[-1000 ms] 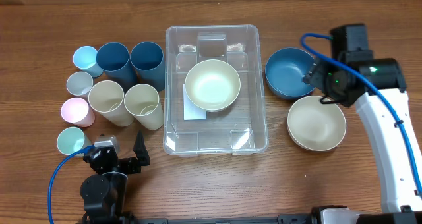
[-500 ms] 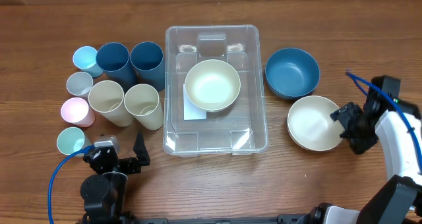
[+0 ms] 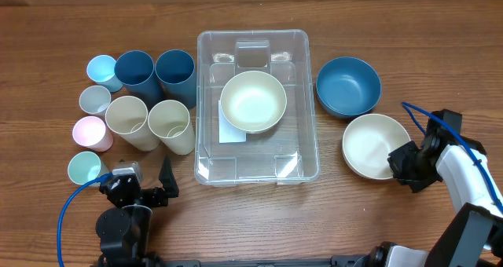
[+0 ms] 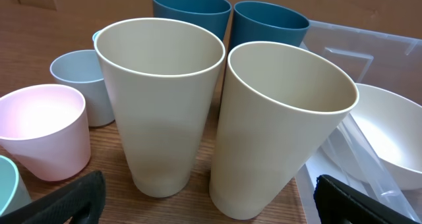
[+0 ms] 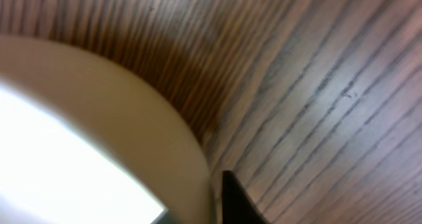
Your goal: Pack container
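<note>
A robotics lab setup — wooden table (image 3: 47, 31) with neatly staged cups (image 3: 127, 122) and bowls (image 3: 348, 86).

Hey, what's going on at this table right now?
Two arms are packing a clear container. One cream bowl already sits inside it. The right tool is at the right edge of a second cream bowl outside it, next to a blue bowl; whether it grips is unclear. The left tool is open, facing the cups, all unpacked.
</note>
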Motion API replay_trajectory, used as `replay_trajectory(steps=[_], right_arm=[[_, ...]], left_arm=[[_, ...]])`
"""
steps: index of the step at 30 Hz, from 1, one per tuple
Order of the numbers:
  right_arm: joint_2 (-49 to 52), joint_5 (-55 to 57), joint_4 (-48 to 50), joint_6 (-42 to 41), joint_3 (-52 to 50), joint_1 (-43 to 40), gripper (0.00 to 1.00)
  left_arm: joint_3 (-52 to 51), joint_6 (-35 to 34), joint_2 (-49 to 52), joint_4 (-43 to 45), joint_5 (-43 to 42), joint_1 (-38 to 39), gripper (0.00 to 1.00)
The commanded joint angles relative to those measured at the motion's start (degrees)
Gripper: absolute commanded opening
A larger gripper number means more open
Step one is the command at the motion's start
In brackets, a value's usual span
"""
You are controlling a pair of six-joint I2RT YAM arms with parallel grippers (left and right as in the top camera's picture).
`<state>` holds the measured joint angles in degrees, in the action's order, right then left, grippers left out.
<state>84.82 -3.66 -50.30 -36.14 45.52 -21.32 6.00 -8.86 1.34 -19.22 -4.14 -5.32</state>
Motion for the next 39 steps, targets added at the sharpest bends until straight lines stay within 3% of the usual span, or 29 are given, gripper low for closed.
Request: replay_trajectory(steps=[1,11,17,24,32,39], right_arm=[[-1.18,1.07,-0.68,-0.20,-0.24,-0.09,0.04],[-11.76,4.00,-3.80,-0.55,-0.04,-0.07,0.04],[-24.20,-4.74,-4.63,2.36,1.22,1.36,0.04],[-31.76,-10.38,-6.12,6.73,8.83,11.69,0.04],[-20.83,-7.78,-9.75,10.58,28.30,29.49,0.04],[0.85,-4.22,-11.89,14.80,43.34,40.54,0.04]], left_arm=[[-0.20,-0.57,-0.61,0.17,-0.81,0.13,1.00],[-0.20,-0.57,-0.61,0.20,-0.81,0.13,1.00],[-0.20,-0.57,-0.61,0.20,-0.81,0.13,1.00],[-0.20,-0.57,-0.61,0.20,-0.81,0.13,1.00],[-0.20,-0.57,-0.61,0.20,-0.81,0.13,1.00],[-0.20,-0.57,-0.61,0.17,-0.81,0.13,1.00]])
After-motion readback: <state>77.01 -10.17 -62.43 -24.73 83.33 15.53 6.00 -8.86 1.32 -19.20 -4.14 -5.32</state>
